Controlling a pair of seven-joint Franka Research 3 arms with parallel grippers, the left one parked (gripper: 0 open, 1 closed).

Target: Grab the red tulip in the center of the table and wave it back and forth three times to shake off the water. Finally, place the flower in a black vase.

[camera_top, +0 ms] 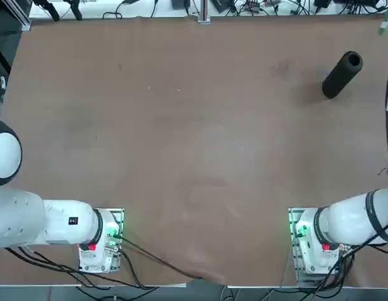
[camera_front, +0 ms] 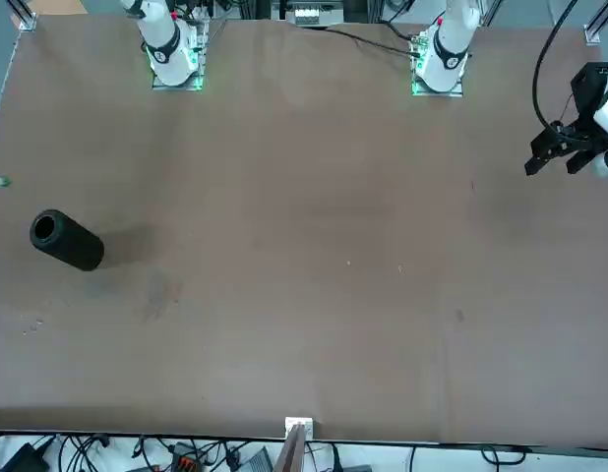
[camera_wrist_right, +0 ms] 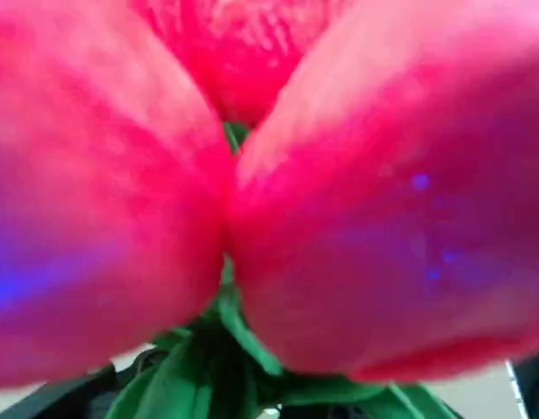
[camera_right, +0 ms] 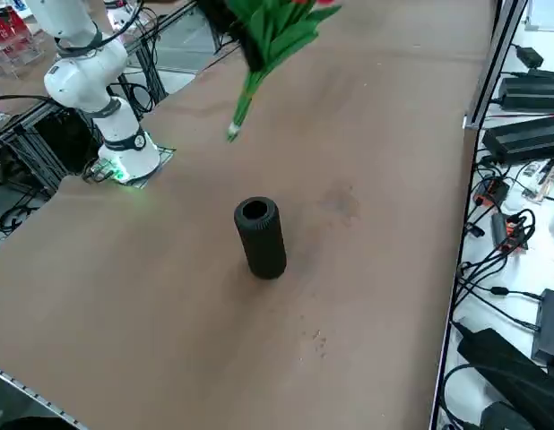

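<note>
Holding the red tulip [camera_right: 277,31] aloft, my right claw [camera_right: 225,16] was clamped tight on the bunch, up at the top edge of the side view, with the leaves fanning out and the thin stem hanging down toward the left of the frame, its pale tip well clear of the surface [camera_right: 367,179]. From my wrist camera the red bud heads [camera_wrist_right: 252,175] filled nearly the whole frame, with green leaves bunched at the lower middle, so my own fingers were hidden behind the flower.

The bunch looked light and a little floppy to me: cloth-like petals, soft pointed leaves, a slim bundled stem that would likely whip about when swung. I judged the firm place to take hold was where the leaves gather on the stem, not the soft heads, which would crush or slip; that seemed to be about where I had it.

The black vase [camera_right: 261,235] stood upright in the middle of the side view, mouth open to the top, below and apart from the stem tip. It looked narrow and plain, easy to tip if the stem struck its rim off centre.
</note>
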